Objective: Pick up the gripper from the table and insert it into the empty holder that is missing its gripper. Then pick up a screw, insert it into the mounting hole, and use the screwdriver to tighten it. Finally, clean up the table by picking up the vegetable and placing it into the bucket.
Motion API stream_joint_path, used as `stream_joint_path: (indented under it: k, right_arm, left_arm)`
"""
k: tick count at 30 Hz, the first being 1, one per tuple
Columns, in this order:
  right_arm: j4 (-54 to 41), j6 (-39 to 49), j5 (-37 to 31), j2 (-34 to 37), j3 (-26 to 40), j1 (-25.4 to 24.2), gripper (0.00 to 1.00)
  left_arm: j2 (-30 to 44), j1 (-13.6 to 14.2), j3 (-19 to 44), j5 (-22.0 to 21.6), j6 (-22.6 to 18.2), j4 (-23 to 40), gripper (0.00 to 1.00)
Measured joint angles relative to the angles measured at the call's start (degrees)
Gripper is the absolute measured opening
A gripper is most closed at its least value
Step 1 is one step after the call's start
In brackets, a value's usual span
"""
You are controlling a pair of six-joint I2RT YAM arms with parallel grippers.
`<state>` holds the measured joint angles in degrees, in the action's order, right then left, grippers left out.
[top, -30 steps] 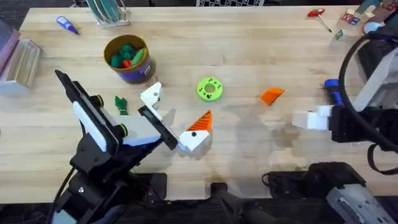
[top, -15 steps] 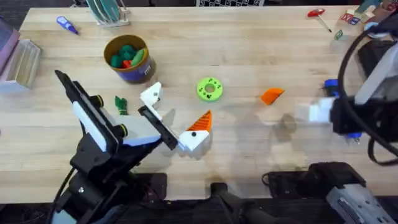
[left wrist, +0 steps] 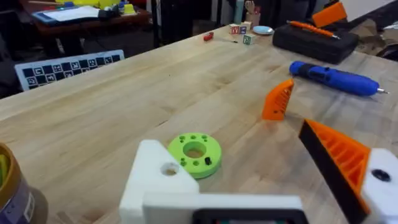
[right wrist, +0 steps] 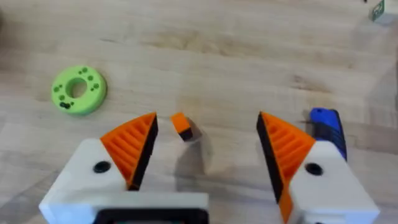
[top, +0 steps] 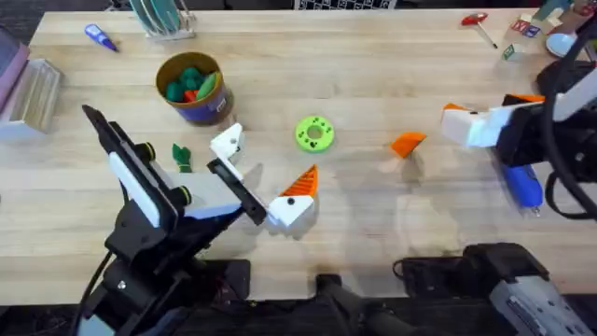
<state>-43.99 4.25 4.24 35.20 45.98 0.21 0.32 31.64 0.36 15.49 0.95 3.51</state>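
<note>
Bright, even light; soft shadows

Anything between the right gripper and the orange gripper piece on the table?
No: in the overhead view, bare wood separates the right gripper from the gripper. In the right wrist view it lies on the table beyond the open jaws.

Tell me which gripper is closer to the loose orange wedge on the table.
Right. The right gripper hangs open just beside the orange wedge; the left gripper sits farther off, past the green disc.
</note>
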Motion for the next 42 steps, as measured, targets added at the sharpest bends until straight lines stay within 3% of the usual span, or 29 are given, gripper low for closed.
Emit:
stream_joint_path:
  k: [7,19,28,30,34,42]
  right_arm:
    - [-3.5,-0.1,1.1,3.0,0.1,0.2,0.971]
    - [-6.7,2.1,1.2,27.1,4.8,7.0,0.970]
    - [-5.5,6.5,1.1,35.1,5.2,7.1,0.969]
    - [-5.2,7.6,0.5,35.4,5.2,7.1,0.870]
    - [-4.8,8.3,-0.8,36.0,5.3,7.1,0.826]
    - [-3.9,8.9,-1.2,38.2,5.3,7.1,0.549]
  left_arm:
    - [0.0,0.0,0.0,0.0,0.0,0.0,0.985]
    - [0.0,0.0,0.0,0.0,0.0,0.0,0.985]
    - [0.0,0.0,0.0,0.0,0.0,0.0,0.985]
    - [0.0,0.0,0.0,0.0,0.0,0.0,0.985]
    - [0.0,0.0,0.0,0.0,0.0,0.0,0.985]
    - [0.0,0.0,0.0,0.0,0.0,0.0,0.985]
